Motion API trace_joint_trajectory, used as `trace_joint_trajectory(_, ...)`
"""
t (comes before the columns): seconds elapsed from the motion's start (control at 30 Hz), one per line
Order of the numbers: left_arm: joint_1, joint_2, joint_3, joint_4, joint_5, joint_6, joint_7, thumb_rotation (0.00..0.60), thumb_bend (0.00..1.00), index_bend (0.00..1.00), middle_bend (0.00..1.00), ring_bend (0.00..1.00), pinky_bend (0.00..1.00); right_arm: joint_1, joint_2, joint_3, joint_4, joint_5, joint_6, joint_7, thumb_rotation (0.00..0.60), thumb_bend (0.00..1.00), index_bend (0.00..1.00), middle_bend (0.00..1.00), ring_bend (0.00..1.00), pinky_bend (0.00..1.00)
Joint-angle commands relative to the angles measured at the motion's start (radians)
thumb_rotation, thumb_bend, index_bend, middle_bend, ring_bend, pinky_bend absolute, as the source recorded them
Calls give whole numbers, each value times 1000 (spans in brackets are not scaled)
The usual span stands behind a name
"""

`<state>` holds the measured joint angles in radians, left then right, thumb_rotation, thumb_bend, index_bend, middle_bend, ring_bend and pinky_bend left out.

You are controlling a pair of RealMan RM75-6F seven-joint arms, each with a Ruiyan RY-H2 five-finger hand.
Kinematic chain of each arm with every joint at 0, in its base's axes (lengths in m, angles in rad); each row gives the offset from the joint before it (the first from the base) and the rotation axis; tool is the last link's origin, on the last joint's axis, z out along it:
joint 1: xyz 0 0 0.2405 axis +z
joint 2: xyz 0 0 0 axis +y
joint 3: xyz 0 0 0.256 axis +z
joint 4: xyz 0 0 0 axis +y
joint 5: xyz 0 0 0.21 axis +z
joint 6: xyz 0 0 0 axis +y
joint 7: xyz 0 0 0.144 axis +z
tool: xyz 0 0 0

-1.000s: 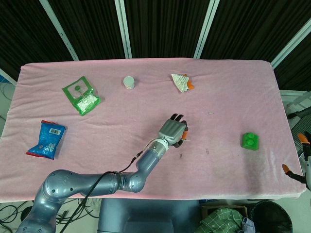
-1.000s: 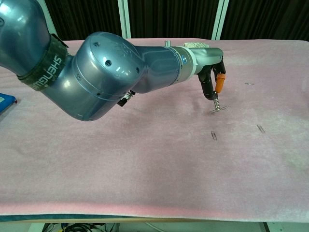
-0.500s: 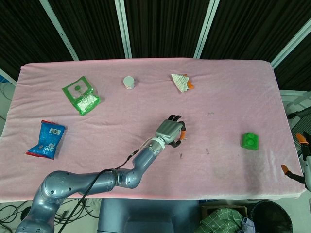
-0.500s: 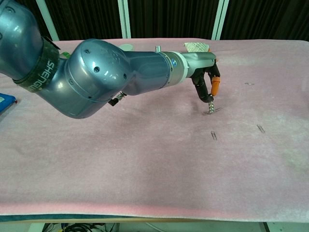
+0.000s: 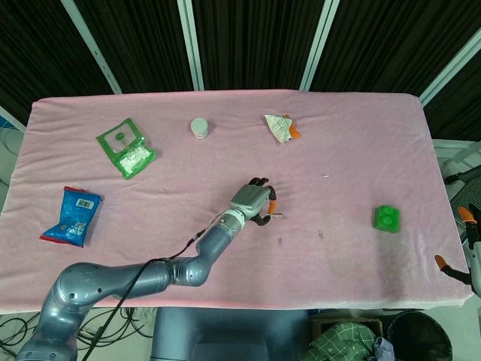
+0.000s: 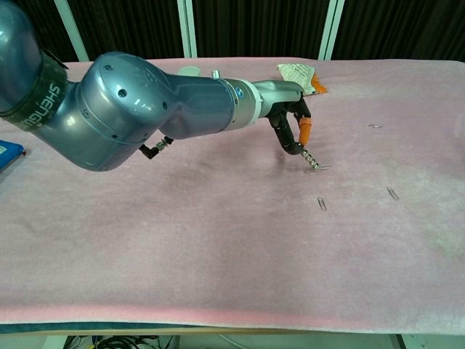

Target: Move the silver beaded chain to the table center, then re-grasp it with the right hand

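On the pink-covered bench [image 5: 361, 143], a blue packet [image 5: 72, 216] lay at the far left, a green packet [image 5: 125, 147] beyond it, then a small white cup [image 5: 199, 127]. Near the middle, the left hand [image 5: 253, 201] pinched the upper end of the silver beaded chain [image 6: 311, 161] in curled fingers [image 6: 289, 134], its lower end trailing on the cloth. A crumpled wrapper [image 5: 279, 128] lay farther back, and a green block [image 5: 386, 218] to the right. At the right edge only orange-tipped black fingers and part of the palm of the right hand [image 5: 467, 237] showed, too little to tell how it was set.
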<state>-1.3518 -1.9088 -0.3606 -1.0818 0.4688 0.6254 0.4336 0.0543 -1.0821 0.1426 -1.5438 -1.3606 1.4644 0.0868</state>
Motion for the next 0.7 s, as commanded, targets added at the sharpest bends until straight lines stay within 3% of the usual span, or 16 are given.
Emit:
trace_joint_trajectory(0.03, 6, 10, 9, 2, -11, -4, -3, 600, 439, 627, 241, 0, 0, 0, 0, 0, -1, 0, 0, -2, 600, 137, 0, 0, 82, 223)
trace_joint_trajectory(0.3, 0, 41, 57, 1, -46, -11, 36, 600, 436, 478, 185, 0, 0, 0, -1, 1, -2, 3, -1, -7, 600, 136, 0, 0, 82, 223)
trace_joint_trajectory(0.47, -12, 80, 89, -34, -108, -14, 77, 600, 420, 316, 120, 0, 0, -1, 0, 1, -4, 0, 3, -7, 600, 136, 0, 0, 81, 223)
trace_joint_trajectory(0.7, -35, 181, 140, -155, -203, 38, 155, 600, 360, 254, 92, 0, 0, -2, 0, 2, -4, 2, 4, -7, 600, 136, 0, 0, 81, 223)
